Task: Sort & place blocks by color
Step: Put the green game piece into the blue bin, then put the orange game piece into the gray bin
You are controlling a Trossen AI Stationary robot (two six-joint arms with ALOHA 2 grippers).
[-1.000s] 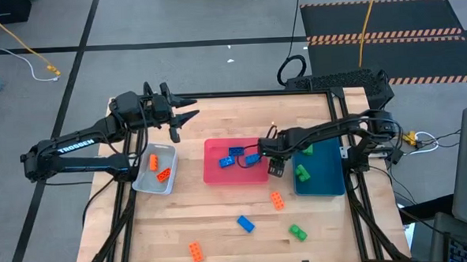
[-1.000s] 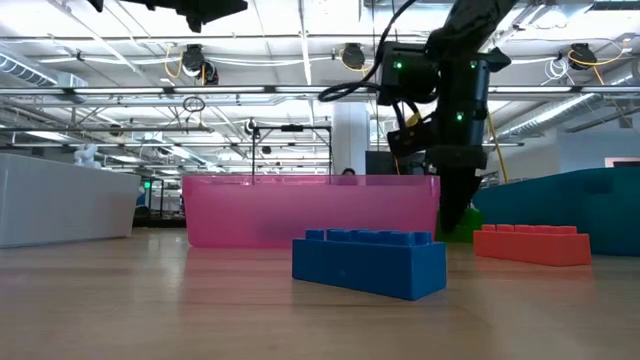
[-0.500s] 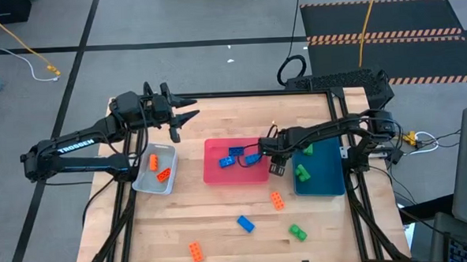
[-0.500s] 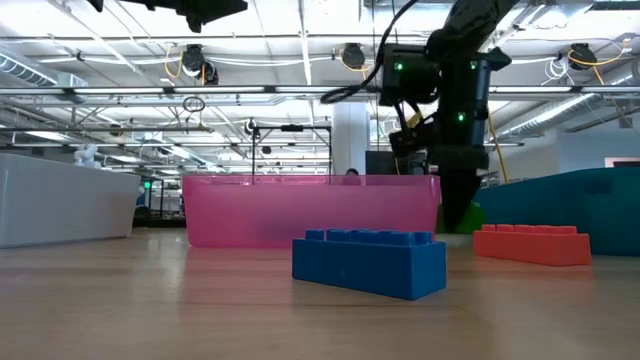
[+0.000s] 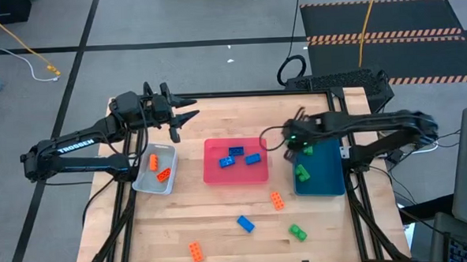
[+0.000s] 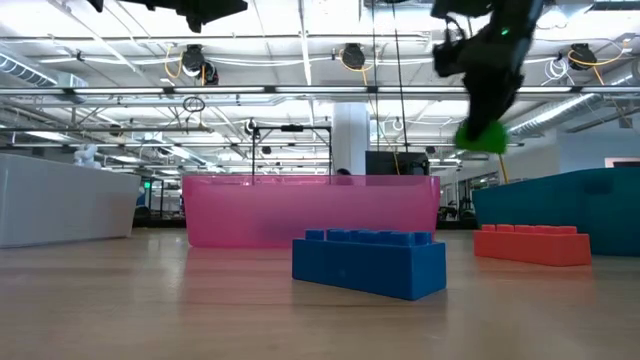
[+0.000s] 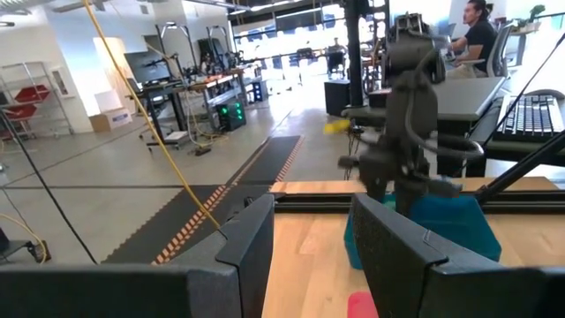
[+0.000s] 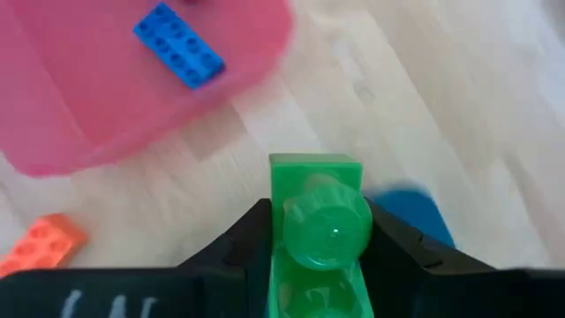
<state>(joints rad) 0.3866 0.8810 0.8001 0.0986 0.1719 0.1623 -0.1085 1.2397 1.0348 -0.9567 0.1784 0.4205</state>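
My right gripper [image 5: 295, 138] hangs above the gap between the pink tray [image 5: 220, 176] and the teal tray [image 5: 327, 182], shut on a green block [image 6: 483, 136]. The right wrist view shows this block [image 8: 318, 221] between the dark fingers. My left gripper [image 7: 313, 256] waits open and empty, high over the table's far left [image 5: 181, 117]. Blue blocks [image 5: 253, 158] lie in the pink tray, orange blocks [image 5: 163, 174] in the grey tray [image 5: 145, 182], and two green blocks [image 5: 302, 173] in the teal tray. My right gripper pinches the green block by its two opposite sides [image 8: 281, 221], one finger on each. The fingers slant down from above. The block's studded top [image 8: 331, 225] faces up toward the wrist. It is lifted clear of the table and the trays.
Loose blocks lie on the near part of the table: an orange one [image 5: 277, 200], a blue one [image 5: 245, 223], a green one [image 5: 298, 232] and another orange one [image 5: 195, 251]. The low view shows the blue block [image 6: 369, 263] closest, with the orange one [image 6: 531, 243] behind it.
My right gripper has risen from table level beside the pink tray's right end and drawn back toward the teal tray. It carries the green block, which was down on the table and now hangs well clear of it.
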